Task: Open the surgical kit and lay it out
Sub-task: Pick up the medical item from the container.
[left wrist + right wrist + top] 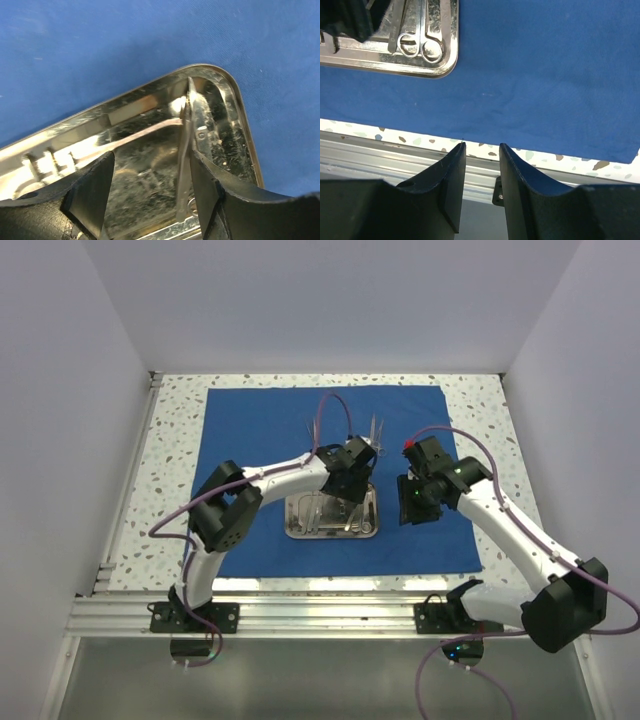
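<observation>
The royal-blue cloth [260, 420] lies spread flat on the table. The steel tray [332, 533] sits on its near middle with several silver instruments inside. My left gripper [345, 485] reaches down into the tray [220, 75]. Its jaws stand wide apart [150, 155], and a slender silver instrument [186, 150] stands against the right finger. My right gripper [412, 502] hovers right of the tray, slightly open and empty [482, 146]. Ring-handled forceps [422, 47] lie in the tray's corner [420, 67]. Thin silver instruments [377, 428] lie on the cloth behind the tray.
Another faint slender instrument [312, 427] lies on the cloth at the back left of the tray. The speckled tabletop [170, 470] borders the cloth. An aluminium rail [380, 155] runs along the near edge. White walls enclose the table.
</observation>
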{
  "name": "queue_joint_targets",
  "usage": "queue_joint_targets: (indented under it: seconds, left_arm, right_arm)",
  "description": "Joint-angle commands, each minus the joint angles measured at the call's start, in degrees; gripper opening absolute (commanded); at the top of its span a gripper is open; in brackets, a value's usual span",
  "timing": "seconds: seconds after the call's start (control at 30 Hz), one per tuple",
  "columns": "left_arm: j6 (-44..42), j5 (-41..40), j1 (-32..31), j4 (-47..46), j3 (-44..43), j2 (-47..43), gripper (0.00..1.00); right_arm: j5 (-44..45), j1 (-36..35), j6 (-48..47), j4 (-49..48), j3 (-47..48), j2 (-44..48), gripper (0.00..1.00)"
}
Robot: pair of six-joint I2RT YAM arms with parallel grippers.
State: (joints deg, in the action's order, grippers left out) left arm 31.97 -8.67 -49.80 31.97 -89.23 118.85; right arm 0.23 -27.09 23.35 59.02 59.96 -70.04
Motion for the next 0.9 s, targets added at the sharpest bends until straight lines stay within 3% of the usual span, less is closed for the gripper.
queue_joint_targets:
  seconds: [0.0,0.1,0.2,0.43,0.57,0.7,0.87]
  left_arm:
    - [0.55,1.55,-1.53,-2.26,-2.44,1.65,0.65]
    - [0.55,1.9,-1.79,-2.17,-2.61,2.35,0.65]
    - [0.64,-0.29,-1.97,0.28,-3.84,3.76,0.56]
    - [-0.15,-7.15,-1.88,7.32,-9.11,8.33,0.0]
    - [-1.99,-7.85,-1.88,9.16,-11.48,7.72,0.0]
    - [-2.61,-9.09,-0.04,11.45,-13.51,1.67,0.0]
    - [-4.1,-7.6,9.44,12.5,-21.56,-1.08,0.0]
  right_arm:
    - [-0.32,0.11,-0.06,1.35,-0.29,2.01,0.37]
    - [-0.32,0.11,0.2,1.62,-0.2,2.19,0.37]
    - [-0.32,0.02,0.55,1.79,-0.2,2.54,0.37]
    - [-0.32,0.02,1.25,0.22,-0.37,2.1,0.37]
    - [-3.73,0.11,2.31,-2.94,0.06,-0.35,0.38]
    - [-8.83,-0.07,3.27,-9.7,2.08,-4.3,0.4]
    - [-9.37,-0.15,3.1,-12.62,10.07,-17.92,0.39]
